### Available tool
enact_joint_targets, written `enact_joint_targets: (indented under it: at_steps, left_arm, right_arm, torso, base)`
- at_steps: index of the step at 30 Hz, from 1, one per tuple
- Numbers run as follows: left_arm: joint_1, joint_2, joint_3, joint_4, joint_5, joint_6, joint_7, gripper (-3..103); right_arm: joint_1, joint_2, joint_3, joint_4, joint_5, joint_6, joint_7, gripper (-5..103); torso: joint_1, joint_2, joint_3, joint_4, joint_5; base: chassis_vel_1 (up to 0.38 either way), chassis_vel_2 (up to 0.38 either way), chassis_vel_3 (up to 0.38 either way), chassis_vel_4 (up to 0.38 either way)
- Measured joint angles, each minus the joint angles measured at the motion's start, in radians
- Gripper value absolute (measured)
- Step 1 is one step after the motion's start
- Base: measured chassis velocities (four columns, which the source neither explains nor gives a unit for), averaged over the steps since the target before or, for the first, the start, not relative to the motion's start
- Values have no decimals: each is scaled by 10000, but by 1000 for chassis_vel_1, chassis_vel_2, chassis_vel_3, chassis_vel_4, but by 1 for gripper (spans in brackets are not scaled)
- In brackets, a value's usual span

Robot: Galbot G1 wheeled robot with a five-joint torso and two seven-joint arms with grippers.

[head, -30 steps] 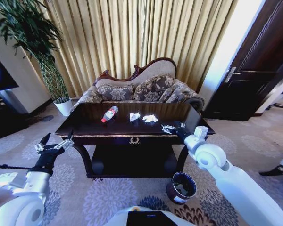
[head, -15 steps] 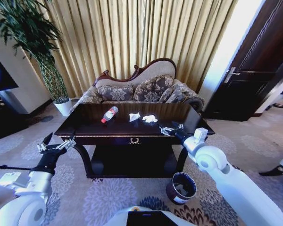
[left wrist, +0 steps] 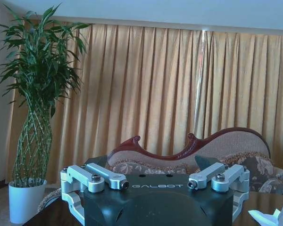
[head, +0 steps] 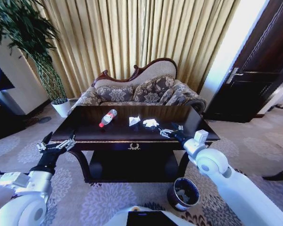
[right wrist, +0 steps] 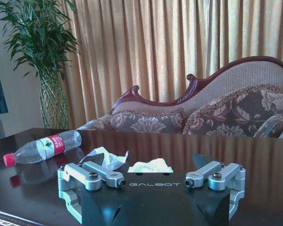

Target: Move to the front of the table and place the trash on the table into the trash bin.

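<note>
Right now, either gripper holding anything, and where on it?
Nothing held. Right gripper open over the table; left gripper open beside it.

My right arm reaches up from the lower right of the head view, its hand [head: 171,131] just right of centre with the fingers spread apart. My left arm rises from the lower left corner, its hand [head: 55,144] at the left edge of mid-frame, fingers likewise parted and gripping nothing.
</note>
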Motion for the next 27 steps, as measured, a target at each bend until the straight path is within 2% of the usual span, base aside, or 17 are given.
enact_joint_targets:
  at_steps: [9, 12, 15, 16, 22, 24, 27]
  left_arm:
    - [121, -30, -16, 5, -15, 12, -10, 100]
    - [164, -66, -15, 7, -13, 14, -10, 100]
    - [241, -169, 12, 9, 70, 15, -12, 100]
    - [241, -169, 12, 9, 70, 15, -12, 100]
    - [199, -144, 68, 11, 134, 19, -24, 100]
    - [149, -156, 150, 10, 177, 39, -73, 100]
    - [138, -174, 186, 10, 268, 39, -76, 100]
  right_arm:
    - [640, -361, -299, -562, 397, -140, -175, 100]
    - [1120, -523, -645, -846, 599, -226, -220, 100]
    - [2539, -725, -1659, -1468, 858, -444, -134, 100]
    - [2539, -725, -1659, -1468, 858, -444, -134, 100]
    - [4039, -633, -3316, -2139, 1098, -1083, 663, 100]
    - [4744, -434, -4194, -2531, 1174, -1399, 1240, 100]
    - [5286, -152, -4645, -2834, 1442, -1775, 1626, 100]
  torso:
    - [-7, 3, -3, -2, 0]
    - [-6, 2, -2, -2, 2]
    - [-3, 1, 0, 3, 0]
    - [-3, 1, 0, 3, 0]
    - [-4, 2, -1, 0, 0]
    - [-4, 1, -1, 0, -3]
    - [-3, 1, 0, 2, -2]
  base:
    - [0, 0, 0, 0]
    - [0, 0, 0, 0]
    - [0, 0, 0, 0]
    - [0, 0, 0, 0]
    - [0, 0, 0, 0]
    - [0, 0, 0, 0]
    - [0, 0, 0, 0]
